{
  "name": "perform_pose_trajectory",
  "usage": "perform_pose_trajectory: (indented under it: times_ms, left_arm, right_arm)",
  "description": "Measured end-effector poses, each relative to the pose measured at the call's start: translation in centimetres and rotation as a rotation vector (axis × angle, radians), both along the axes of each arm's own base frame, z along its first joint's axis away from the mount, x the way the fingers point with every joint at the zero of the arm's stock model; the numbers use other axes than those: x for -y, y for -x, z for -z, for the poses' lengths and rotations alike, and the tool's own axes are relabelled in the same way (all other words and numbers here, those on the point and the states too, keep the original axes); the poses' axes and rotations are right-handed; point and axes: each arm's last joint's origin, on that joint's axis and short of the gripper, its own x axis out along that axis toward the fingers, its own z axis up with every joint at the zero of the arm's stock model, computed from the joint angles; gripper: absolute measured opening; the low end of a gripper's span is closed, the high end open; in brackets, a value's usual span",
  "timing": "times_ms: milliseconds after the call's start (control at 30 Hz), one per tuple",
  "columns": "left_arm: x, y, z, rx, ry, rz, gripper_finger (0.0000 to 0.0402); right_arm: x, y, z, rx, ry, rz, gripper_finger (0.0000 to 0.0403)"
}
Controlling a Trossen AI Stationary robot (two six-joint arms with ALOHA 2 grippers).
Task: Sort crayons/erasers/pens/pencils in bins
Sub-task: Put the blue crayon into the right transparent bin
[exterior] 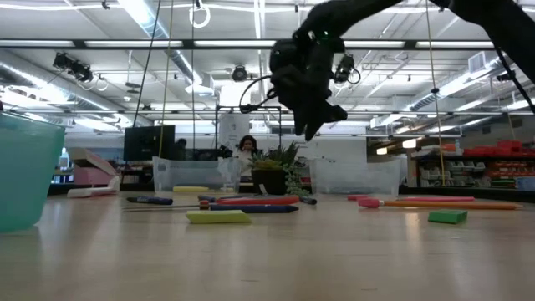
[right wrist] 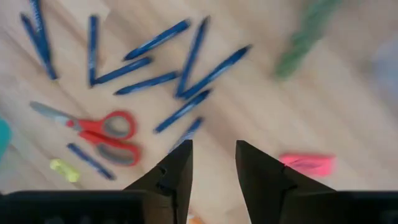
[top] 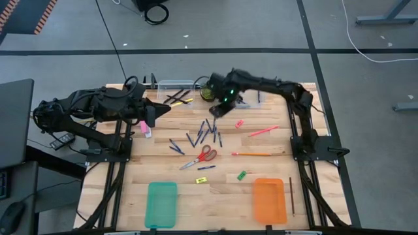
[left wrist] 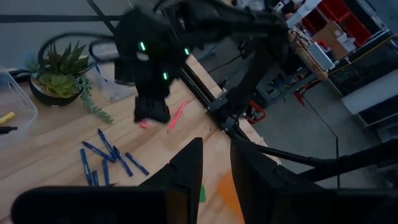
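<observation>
A: Report gripper status.

B: The right gripper hangs above the table, upper centre of the high view, over the loose group of blue pens. In its own wrist view the right gripper shows its two fingers apart with bare wood between them. Nothing is held. The left gripper is at the upper left of the high view, above the table. In the left wrist view the fingers stand slightly apart with an empty gap; no object is pinched.

A: Location of the pens?

B: Most lie fanned out at the centre of the high view, just above the red-handled scissors. Two more lie left of the scissors.

A: Pencils?

B: A few dark pencils and a yellow one lie at the upper centre-left, touching or inside the clear tub; which of the two cannot be determined. A long orange stick lies right of the scissors. A dark stick lies right of the orange tray.

A: Erasers and bins?

B: A green eraser and a yellow eraser lie lower centre. A pink-red one lies right of the pens. The teal tray is at lower left, the orange tray at lower right. A potted plant stands at the top centre.
</observation>
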Motion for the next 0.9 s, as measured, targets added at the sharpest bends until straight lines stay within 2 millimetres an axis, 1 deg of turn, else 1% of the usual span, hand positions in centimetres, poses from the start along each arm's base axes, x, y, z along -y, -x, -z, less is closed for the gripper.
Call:
perform_pose_trajectory:
  times_ms: [67, 133, 200, 267, 400, 533, 767, 900]
  left_arm:
    - [0.0, 0.0, 0.0, 0.004, 0.000, 0.000, 0.0090]
    - [0.0, 0.0, 0.0, 0.004, 0.000, 0.000, 0.0090]
    - [0.0, 0.0, 0.0, 0.003, 0.000, 0.003, 0.0092]
    - [0.0, 0.0, 0.0, -0.001, -0.008, 0.016, 0.0094]
    - [0.1, 0.0, 0.0, -0.010, -0.029, 0.047, 0.0092]
    - [0.2, 0.0, 0.0, -0.008, -0.017, 0.076, 0.0090]
    - [0.4, 0.0, 0.0, -0.013, -0.004, 0.138, 0.0095]
    - [0.4, 0.0, 0.0, -0.013, 0.001, 0.149, 0.0092]
  right_arm:
    - [-1.9, -0.9, 0.0, -0.012, 0.009, 0.019, 0.0124]
    - [-3.7, -1.5, 0.0, -0.031, 0.054, 0.042, 0.0123]
    - [-5.1, -1.9, 0.1, -0.056, 0.109, 0.070, 0.0122]
    - [-6.0, -2.1, 0.9, -0.074, 0.122, 0.111, 0.0122]
    - [-6.9, -1.6, 3.5, -0.154, 0.059, 0.259, 0.0122]
    - [-7.7, -1.0, 5.7, -0.206, 0.000, 0.356, 0.0122]
    - [-9.5, -1.5, 7.6, -0.156, -0.029, 0.426, 0.0122]
    - [-10.2, -1.1, 8.6, -0.181, -0.011, 0.464, 0.0122]
